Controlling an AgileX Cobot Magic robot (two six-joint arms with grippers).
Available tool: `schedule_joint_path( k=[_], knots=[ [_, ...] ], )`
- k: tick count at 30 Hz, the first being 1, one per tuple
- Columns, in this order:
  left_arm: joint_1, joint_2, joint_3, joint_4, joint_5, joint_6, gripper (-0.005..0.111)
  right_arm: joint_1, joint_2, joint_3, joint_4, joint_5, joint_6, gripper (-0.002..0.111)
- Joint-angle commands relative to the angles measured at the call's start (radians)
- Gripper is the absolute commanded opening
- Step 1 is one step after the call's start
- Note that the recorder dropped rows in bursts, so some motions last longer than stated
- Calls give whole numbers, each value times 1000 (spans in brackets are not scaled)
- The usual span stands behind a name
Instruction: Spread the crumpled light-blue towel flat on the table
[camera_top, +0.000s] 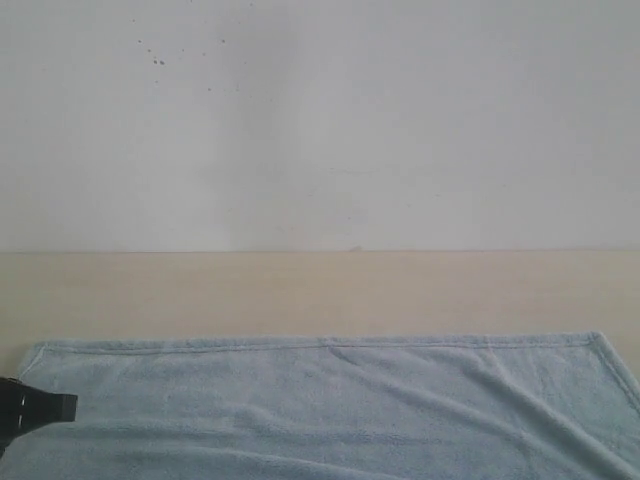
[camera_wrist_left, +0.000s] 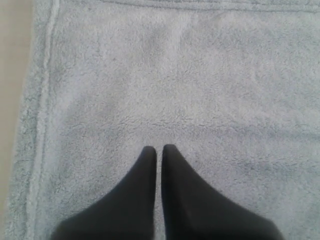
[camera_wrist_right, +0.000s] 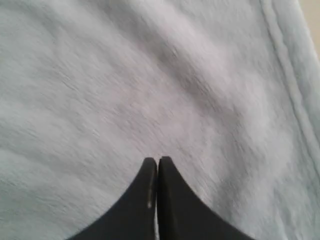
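Note:
The light-blue towel (camera_top: 330, 400) lies spread across the near part of the beige table (camera_top: 320, 290), its far hem straight and both far corners showing, with a few low folds toward the right. My left gripper (camera_top: 45, 408) hovers over the towel's left part, near its left hem; in the left wrist view the left gripper (camera_wrist_left: 159, 148) is shut, empty, above the towel (camera_wrist_left: 190, 85). The right gripper (camera_wrist_right: 158, 160) is shut too, nothing in it, above the towel (camera_wrist_right: 150, 85) near its hem (camera_wrist_right: 287, 75). It is out of the exterior view.
A white-grey wall (camera_top: 320, 120) with small dark specks rises behind the table. A strip of bare table (camera_wrist_left: 12, 75) lies beyond the towel's left hem, and bare table runs between the far hem and the wall.

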Motion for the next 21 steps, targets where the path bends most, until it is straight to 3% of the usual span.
schedule_joint_path(
  k=[1,5,14,21],
  knots=[
    [3,1,-15,-10,-11,1,4,-7,-99,-148,-5,110,-87,0],
    [3,1,-17,-10,-7,1,4,-13,-48,-293,-13,109,-135,0],
    [3,1,-17,-23,52,1,4,-97,373,-675,-87,219,-151,0],
    [3,1,-17,-23,41,1,4,-158,544,-799,-126,213,-151,0]
  ],
)
